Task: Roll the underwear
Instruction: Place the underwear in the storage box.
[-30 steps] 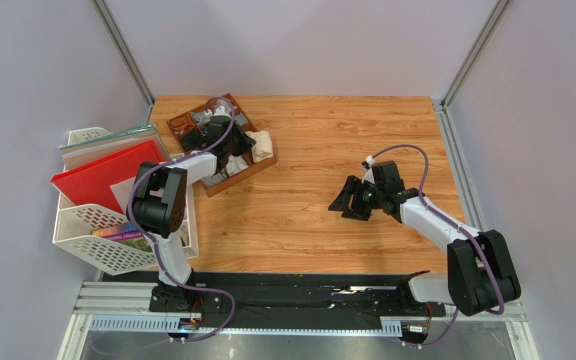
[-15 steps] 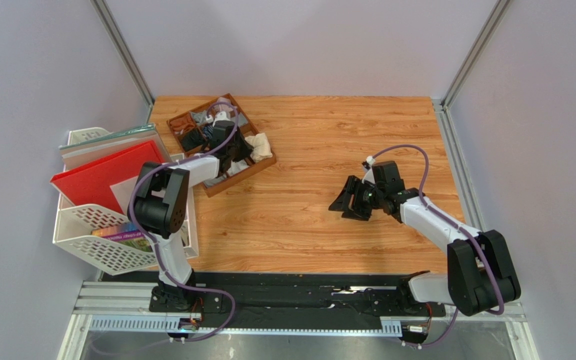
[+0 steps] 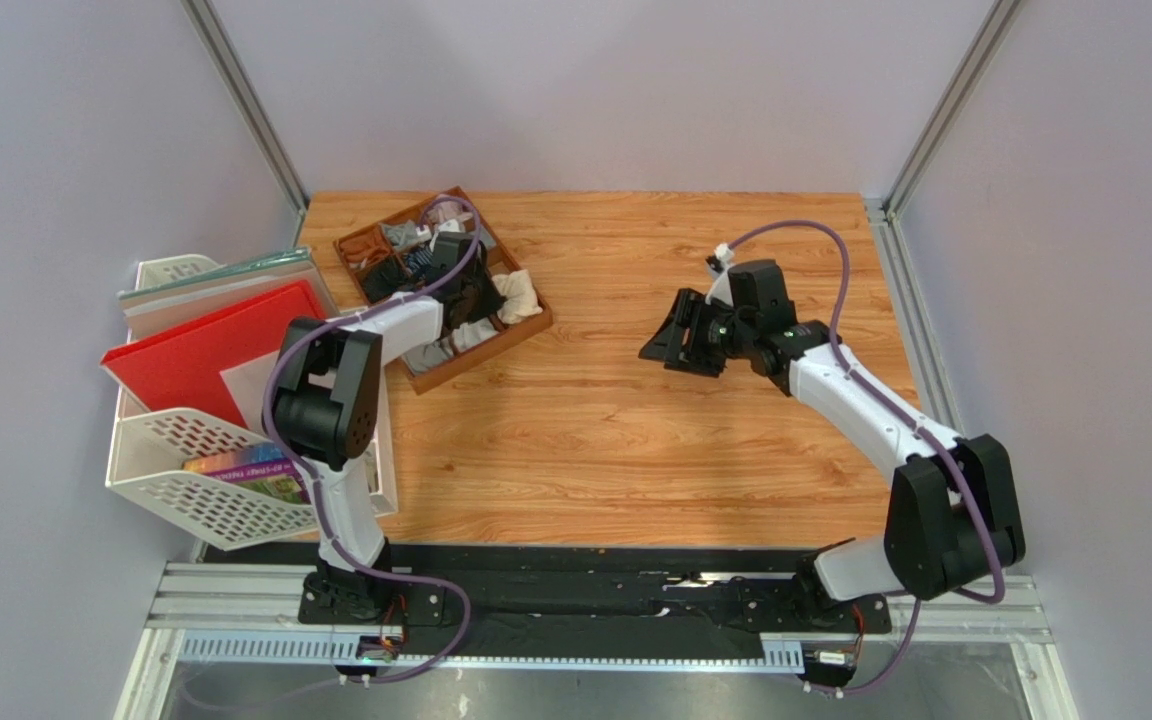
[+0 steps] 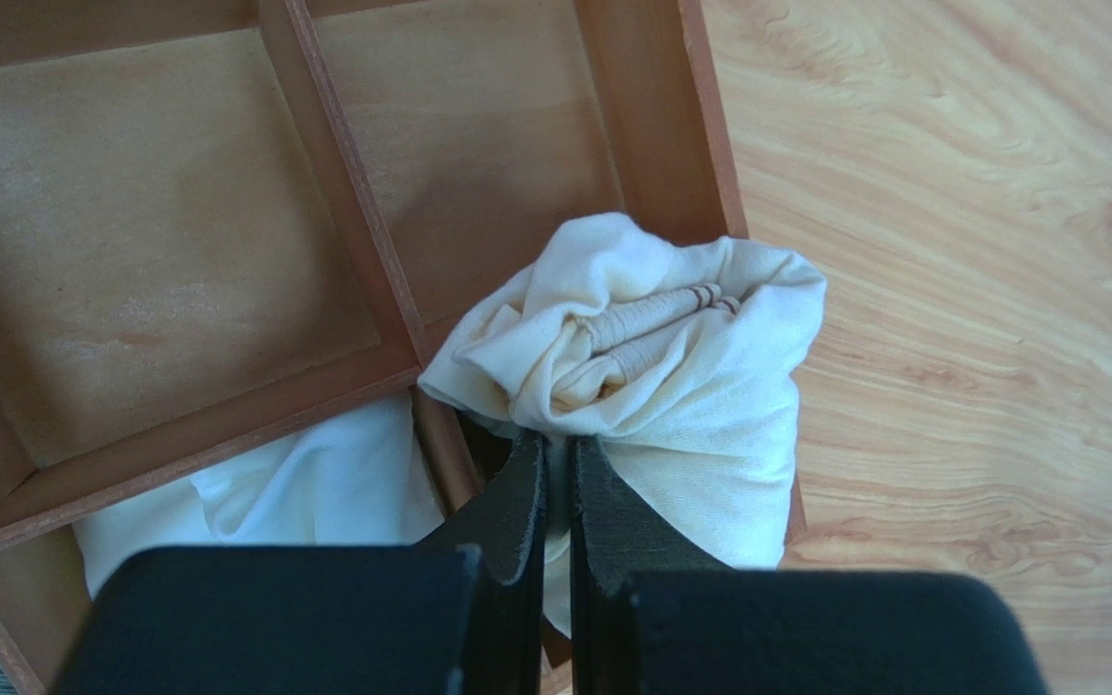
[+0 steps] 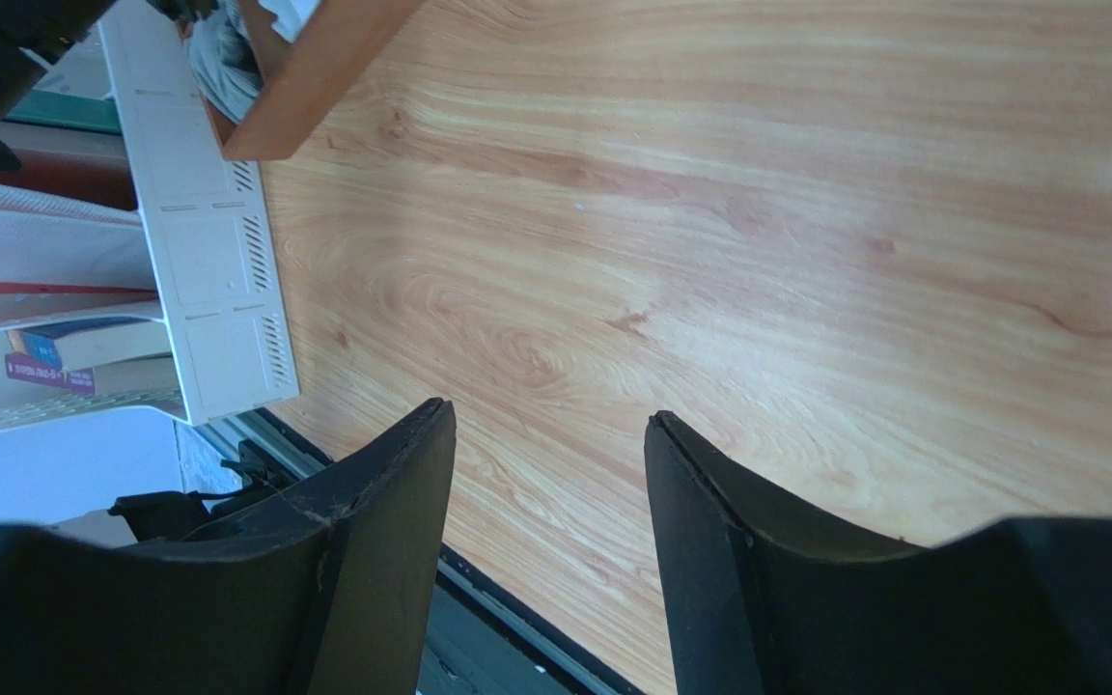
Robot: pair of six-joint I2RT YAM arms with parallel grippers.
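The cream-beige underwear (image 4: 664, 362) is bunched at the right corner of the brown wooden divider tray (image 4: 330, 174), spilling over its rim. My left gripper (image 4: 558, 449) is shut on a fold of that cloth. The white underwear (image 4: 301, 493) lies crumpled in the neighbouring compartment to its left. In the top view the left gripper (image 3: 474, 308) is over the tray (image 3: 515, 333), with the cream underwear (image 3: 519, 288) at its right edge. My right gripper (image 3: 668, 338) is open and empty above bare wood in the table's middle; its wrist view (image 5: 548, 420) shows only tabletop between the fingers.
The tray's other compartments hold small grey, brown and dark rolled garments (image 3: 394, 255). A white plastic file rack (image 3: 199, 480) with red and grey folders stands off the table's left edge. Pale grey walls enclose the table.
My right arm has swung away from me and a little left, gripper still open. My left gripper has shifted slightly over the tray, still pinching the cream cloth.
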